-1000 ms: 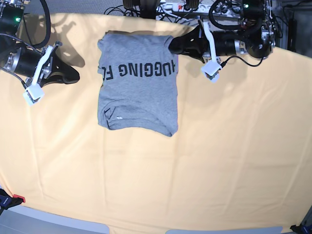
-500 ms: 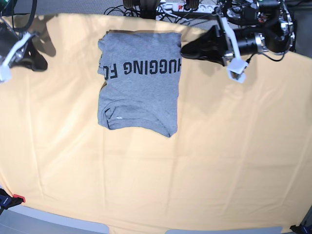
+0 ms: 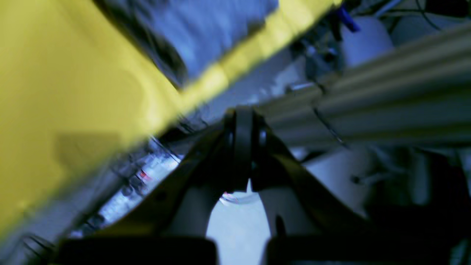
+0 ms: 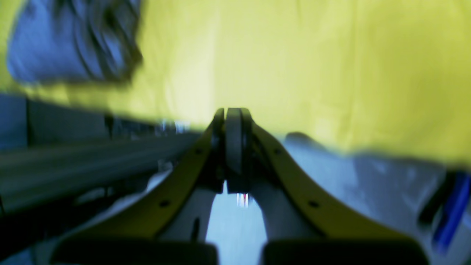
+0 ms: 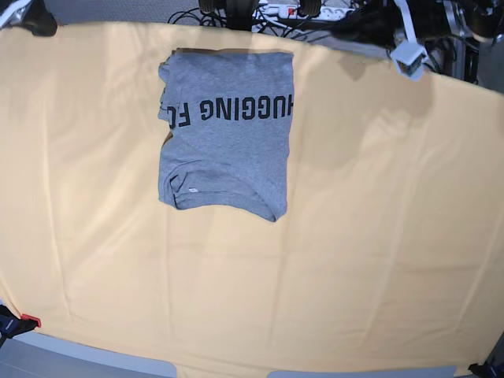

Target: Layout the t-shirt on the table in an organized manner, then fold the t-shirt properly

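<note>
A tangle of black cables (image 5: 236, 14) is lying beyond the far edge, beside a white power strip (image 5: 303, 10) that is showing red switches. A small red clamp (image 5: 28, 320) is gripping the near left corner. Grey floor (image 5: 87, 364) is showing below.

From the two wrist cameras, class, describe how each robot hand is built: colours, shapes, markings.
Both look alike. The left hand has two dark curved fingers that taper to a narrow black tip. The right hand has the same forked shape, its curved fingers also dark, with small round holes along them. Both views are blurred.
</note>
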### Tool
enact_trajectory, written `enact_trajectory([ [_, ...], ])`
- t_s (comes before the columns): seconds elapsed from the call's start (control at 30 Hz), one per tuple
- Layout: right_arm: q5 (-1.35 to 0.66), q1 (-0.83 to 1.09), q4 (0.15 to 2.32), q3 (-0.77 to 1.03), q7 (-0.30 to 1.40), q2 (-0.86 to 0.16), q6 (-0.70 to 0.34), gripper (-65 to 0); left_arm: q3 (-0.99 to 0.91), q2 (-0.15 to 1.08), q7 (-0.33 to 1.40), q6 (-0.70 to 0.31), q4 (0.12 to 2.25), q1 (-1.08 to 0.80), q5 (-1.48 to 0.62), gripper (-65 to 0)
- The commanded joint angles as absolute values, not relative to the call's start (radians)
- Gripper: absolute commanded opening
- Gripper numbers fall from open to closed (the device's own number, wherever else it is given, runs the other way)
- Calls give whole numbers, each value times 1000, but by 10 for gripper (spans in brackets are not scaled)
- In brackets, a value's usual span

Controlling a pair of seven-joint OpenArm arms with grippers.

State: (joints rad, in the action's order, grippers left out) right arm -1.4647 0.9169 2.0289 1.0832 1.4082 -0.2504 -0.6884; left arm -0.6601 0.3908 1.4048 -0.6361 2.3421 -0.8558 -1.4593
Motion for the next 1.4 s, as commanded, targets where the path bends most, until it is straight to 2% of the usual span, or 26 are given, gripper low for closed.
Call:
enact_trajectory([
  [0.0,-1484,962,2042,1095,1396,-260,-689,-650,-670,399,1396,-635,2356,-907,-1484,-650],
  [0.2,-1484,1154,2040,1058,1396,-208,-698,-650,-670,399,1396,-636,2356,-1127,-1444,-650],
  [0.4,-1484,1269,1987,873,1396,-208,-698,-650,-669,399,1396,-686,2356,-1254,-1375,-650],
  [0.53,-1472,1229,1910,702,1396,-216,-698,-650,-639,399,1396,-698,2245,-1230,-1315,-650],
  [0.7,-1213,1102,1732,524,1396,-217,-698,-650,-519,399,1396,-698,1968,-1097,-1221,-650],
  [0.97,-876,858,1316,336,1085,-231,-698,-650,-326,399,1217,-698,1371,-795,-1020,-650],
  [1.17,-637,692,1002,232,746,-250,-698,-650,-196,399,833,-698,938,-568,-747,-650],
  [1.37,-371,523,745,149,324,-243,-683,-650,-61,371,379,-698,599,-353,-415,-650],
])
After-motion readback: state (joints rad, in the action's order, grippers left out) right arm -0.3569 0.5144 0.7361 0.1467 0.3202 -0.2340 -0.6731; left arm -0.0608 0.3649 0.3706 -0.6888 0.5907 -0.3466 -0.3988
